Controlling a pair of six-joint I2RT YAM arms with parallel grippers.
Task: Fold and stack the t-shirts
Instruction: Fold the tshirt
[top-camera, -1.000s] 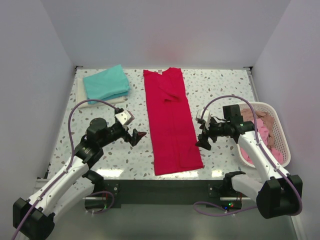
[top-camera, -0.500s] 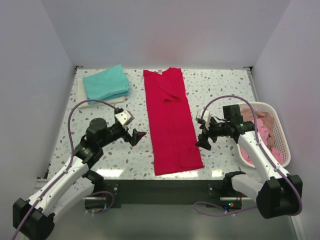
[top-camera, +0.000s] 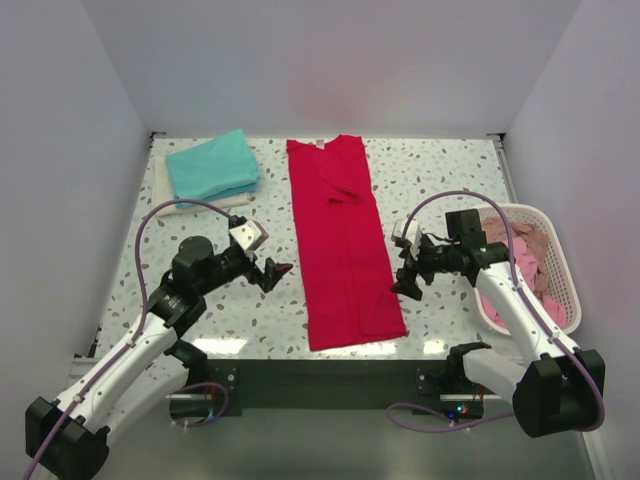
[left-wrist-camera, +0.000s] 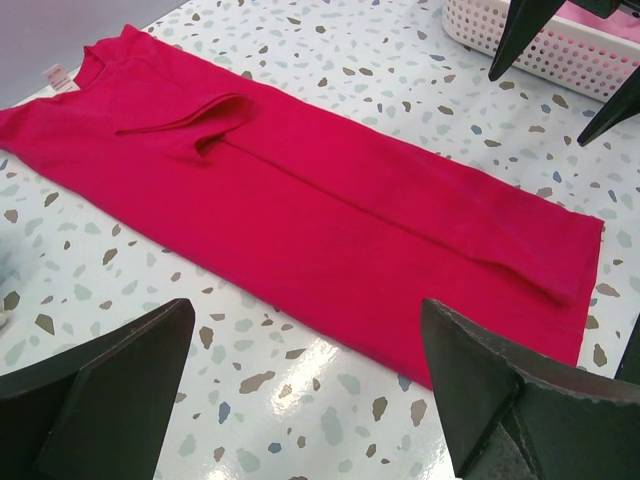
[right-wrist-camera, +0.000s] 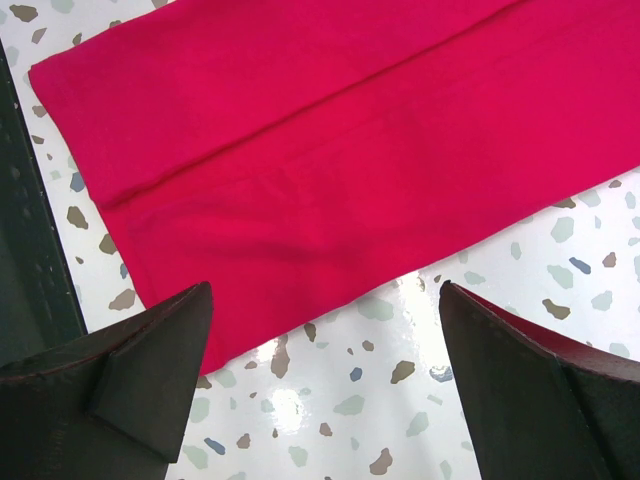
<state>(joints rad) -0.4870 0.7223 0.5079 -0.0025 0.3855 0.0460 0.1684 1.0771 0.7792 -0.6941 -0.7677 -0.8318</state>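
A crimson-red t-shirt (top-camera: 343, 245) is laid flat down the middle of the desk as a long narrow strip, its sides folded in, with the white neck label (top-camera: 320, 144) at the far edge and the hem close to the near edge. The left gripper (top-camera: 280, 272) is held open just left of the strip, touching nothing. The right gripper (top-camera: 403, 272) is likewise spread wide and empty beside the strip's right side. A folded teal t-shirt (top-camera: 212, 165) is stacked on a cream one (top-camera: 185, 206) at the far left corner. Pink t-shirts (top-camera: 530, 255) are heaped in the white mesh basket (top-camera: 520, 208) at the right edge.
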